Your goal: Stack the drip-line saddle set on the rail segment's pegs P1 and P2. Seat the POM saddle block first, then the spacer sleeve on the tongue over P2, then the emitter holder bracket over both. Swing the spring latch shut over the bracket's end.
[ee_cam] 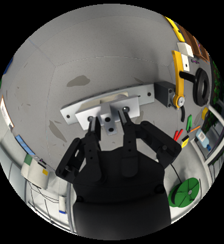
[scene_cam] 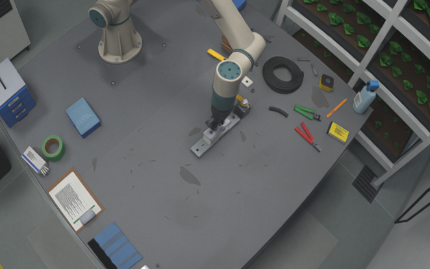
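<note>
The emitter holder bracket (ee_cam: 108,113), a pale grey plate with holes and a short tab toward me, lies across the top of the stack on the rail segment (scene_cam: 217,133), and my open gripper (ee_cam: 110,122) stands over its tab, holding nothing. Under the bracket sits the cream POM saddle block (scene_cam: 212,135). The spacer sleeve is hidden beneath the bracket. The rail is a light metal strip in the middle of the table. At its far end a dark block carries the yellow spring latch (ee_cam: 178,77), swung away from the bracket.
The black hose coil (scene_cam: 283,74) lies beyond the rail's latch end. Green pliers (scene_cam: 306,112), red cutters (scene_cam: 307,135), a yellow box (scene_cam: 338,132) and a spray bottle (scene_cam: 363,97) sit to the right. A blue box (scene_cam: 82,117) and green tape (scene_cam: 53,147) lie left.
</note>
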`<state>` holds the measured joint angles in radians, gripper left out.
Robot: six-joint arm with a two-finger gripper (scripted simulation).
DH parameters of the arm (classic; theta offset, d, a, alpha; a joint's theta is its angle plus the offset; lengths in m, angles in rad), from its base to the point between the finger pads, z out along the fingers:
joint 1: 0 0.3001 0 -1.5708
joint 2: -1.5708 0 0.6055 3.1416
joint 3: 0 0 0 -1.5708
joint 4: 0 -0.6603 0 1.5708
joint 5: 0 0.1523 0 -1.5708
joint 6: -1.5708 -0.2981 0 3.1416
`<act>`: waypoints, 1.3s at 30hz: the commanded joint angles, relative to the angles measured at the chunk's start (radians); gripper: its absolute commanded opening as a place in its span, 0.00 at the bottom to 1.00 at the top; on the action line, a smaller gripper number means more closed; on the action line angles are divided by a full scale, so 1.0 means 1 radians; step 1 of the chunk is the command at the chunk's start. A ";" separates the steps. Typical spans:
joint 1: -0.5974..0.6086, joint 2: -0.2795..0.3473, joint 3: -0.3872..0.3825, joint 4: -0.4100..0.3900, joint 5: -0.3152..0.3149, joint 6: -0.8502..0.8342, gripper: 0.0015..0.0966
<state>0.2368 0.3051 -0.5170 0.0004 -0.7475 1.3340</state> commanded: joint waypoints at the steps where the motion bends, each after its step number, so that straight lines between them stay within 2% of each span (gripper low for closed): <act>1: 0.000 -0.001 0.001 0.000 0.000 0.000 0.44; 39: 0.000 -0.051 0.014 0.000 -0.065 0.000 0.44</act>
<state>0.2365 0.2545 -0.5036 0.0000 -0.8125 1.3343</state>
